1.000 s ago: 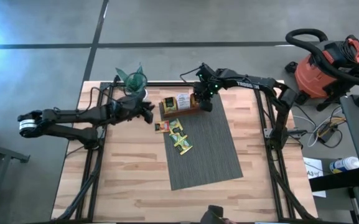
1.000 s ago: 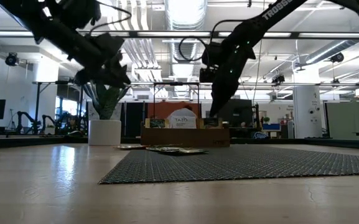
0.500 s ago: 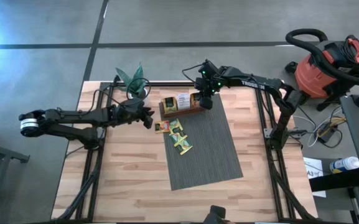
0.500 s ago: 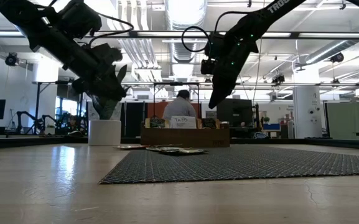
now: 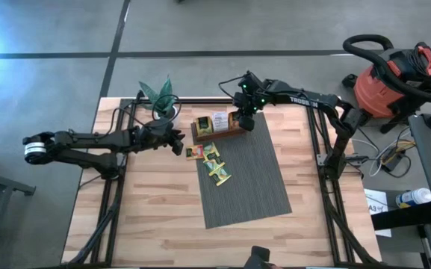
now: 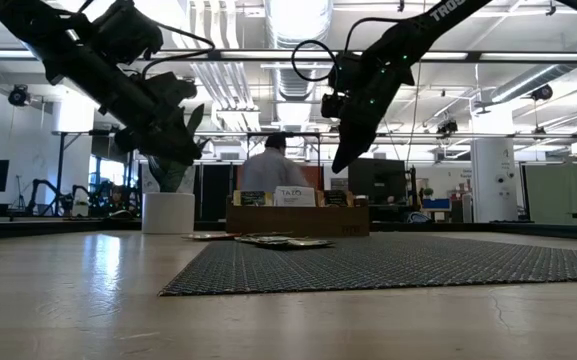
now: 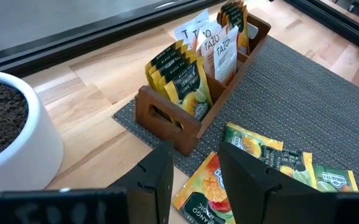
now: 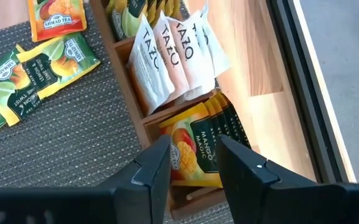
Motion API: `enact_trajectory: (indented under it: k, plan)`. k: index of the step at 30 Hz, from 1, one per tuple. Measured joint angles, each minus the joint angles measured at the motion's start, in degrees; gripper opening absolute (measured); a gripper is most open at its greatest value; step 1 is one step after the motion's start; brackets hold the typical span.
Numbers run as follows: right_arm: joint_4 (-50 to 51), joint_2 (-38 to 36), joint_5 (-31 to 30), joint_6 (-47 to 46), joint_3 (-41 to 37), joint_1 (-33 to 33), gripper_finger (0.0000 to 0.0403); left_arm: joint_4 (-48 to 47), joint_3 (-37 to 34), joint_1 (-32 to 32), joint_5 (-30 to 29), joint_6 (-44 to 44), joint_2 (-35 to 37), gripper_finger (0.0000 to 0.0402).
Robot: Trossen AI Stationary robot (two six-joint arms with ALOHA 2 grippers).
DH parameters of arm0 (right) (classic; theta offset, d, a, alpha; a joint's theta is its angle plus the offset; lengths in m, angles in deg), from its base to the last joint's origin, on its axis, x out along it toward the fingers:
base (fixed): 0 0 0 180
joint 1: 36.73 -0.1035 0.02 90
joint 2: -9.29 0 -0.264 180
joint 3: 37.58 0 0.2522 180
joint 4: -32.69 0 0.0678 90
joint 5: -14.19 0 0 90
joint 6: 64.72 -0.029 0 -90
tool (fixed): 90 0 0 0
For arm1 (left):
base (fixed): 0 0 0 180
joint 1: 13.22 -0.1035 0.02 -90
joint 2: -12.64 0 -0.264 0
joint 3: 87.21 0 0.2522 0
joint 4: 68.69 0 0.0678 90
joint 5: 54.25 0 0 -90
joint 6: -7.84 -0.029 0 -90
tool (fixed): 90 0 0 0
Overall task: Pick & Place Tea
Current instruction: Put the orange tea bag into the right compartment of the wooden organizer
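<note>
Tea sachets (image 5: 214, 163) lay loose on grey mat (image 5: 249, 187) and just beside it, more stood in wooden tray (image 5: 216, 132) at mat's far edge. Right end effector (image 5: 246, 121) hovered above tray's end compartment, fingers apart, holding nothing. Left end effector (image 5: 178, 140) hung near loose sachets, also open and empty. White plant pot (image 6: 168, 212) stood on bench (image 5: 155, 217).

Glossy paper tea sachets (image 7: 257, 148), smooth wooden tray (image 7: 167, 115), woven matt grey mat (image 5: 249, 179), pale wood table (image 5: 155, 209)
</note>
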Motion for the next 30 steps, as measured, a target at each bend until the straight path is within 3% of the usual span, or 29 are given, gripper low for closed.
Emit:
enact_trajectory:
  k: [30]
  plan:
    - [0.0,-0.1,0.2,-1.5,3.1,-1.8,0.0119,0.0,0.0,0.0,0.0,0.0,0.0,0.0124]
